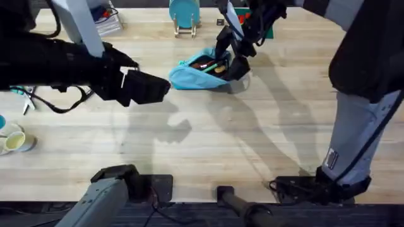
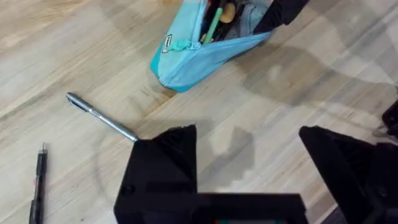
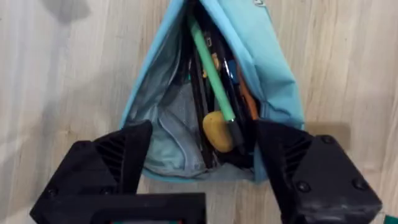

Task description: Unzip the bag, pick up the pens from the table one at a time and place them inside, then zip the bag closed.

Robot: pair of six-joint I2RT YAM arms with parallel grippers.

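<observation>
The pale plank table carries the open blue bag near its far middle, with a teal disc on a wooden stand behind it and what may be cups at the left edge. The right gripper straddles the bag's end, fingers wide. The left gripper hangs spread above bare wood near 2 pens, silver and black

The light wooden table carries the open blue bag far in the middle, a silver pen and a black pen.
</observation>
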